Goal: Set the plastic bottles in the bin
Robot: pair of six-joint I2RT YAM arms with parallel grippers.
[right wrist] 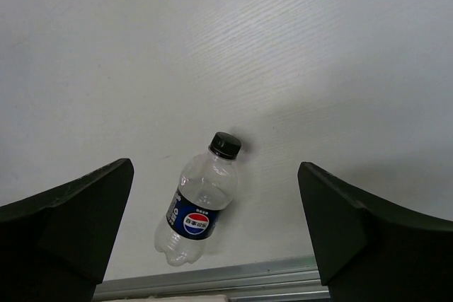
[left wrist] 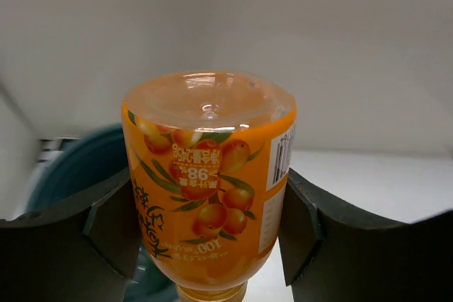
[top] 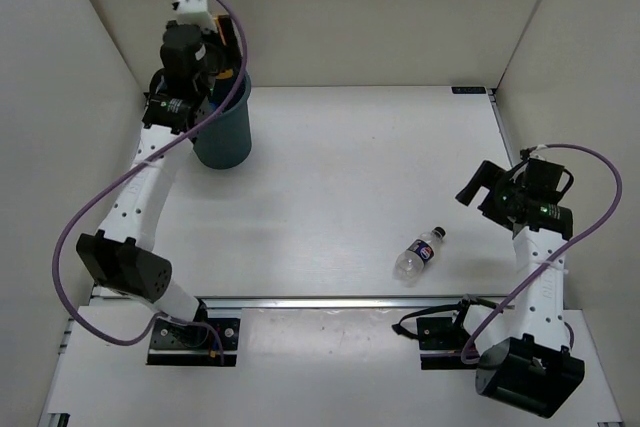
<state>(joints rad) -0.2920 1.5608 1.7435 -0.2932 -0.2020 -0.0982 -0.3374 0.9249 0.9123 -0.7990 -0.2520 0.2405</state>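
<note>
My left gripper [left wrist: 209, 238] is shut on the stubby orange bottle [left wrist: 205, 175], with a dark finger pressed against each side of it. The bottle's base points up, tilted toward the wrist camera. The dark teal bin [left wrist: 74, 167] lies just beyond and below the bottle. In the top view the left gripper [top: 225, 67] hangs over the bin [top: 222, 137] at the far left. A clear bottle with a dark cap and dark-blue label [top: 420, 254] lies on its side on the table. My right gripper [top: 480, 187] hovers open to its right, and in the right wrist view the same bottle [right wrist: 198, 203] lies below the empty jaws.
White walls close the table in on the left, back and right. A metal rail [top: 320, 302] runs along the near edge, just beyond the clear bottle's base [right wrist: 173, 252]. A purple cable [top: 80, 227] loops off the left arm.
</note>
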